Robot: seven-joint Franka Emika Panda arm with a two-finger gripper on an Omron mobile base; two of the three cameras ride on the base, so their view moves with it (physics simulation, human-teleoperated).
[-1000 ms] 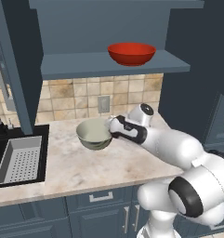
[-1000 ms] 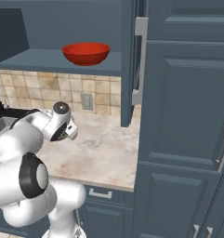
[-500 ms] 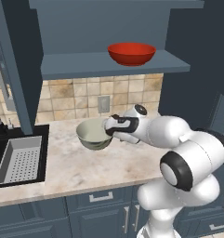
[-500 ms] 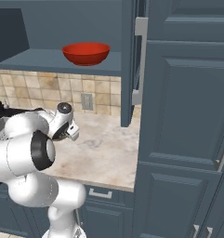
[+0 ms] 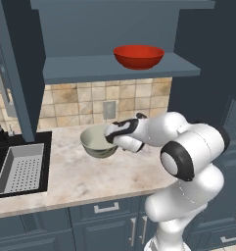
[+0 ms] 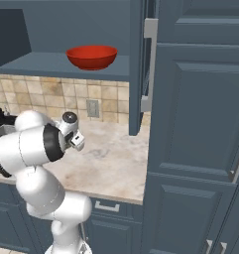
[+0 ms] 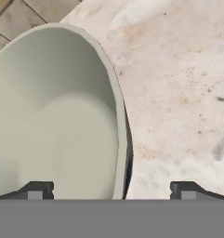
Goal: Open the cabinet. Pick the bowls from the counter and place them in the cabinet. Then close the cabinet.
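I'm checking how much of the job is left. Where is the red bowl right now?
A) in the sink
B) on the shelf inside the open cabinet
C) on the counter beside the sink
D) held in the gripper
B: the red bowl sits on the shelf of the open cabinet, above the counter.

no readable text, no labels, no brand marks, no numbers, no signs on any surface
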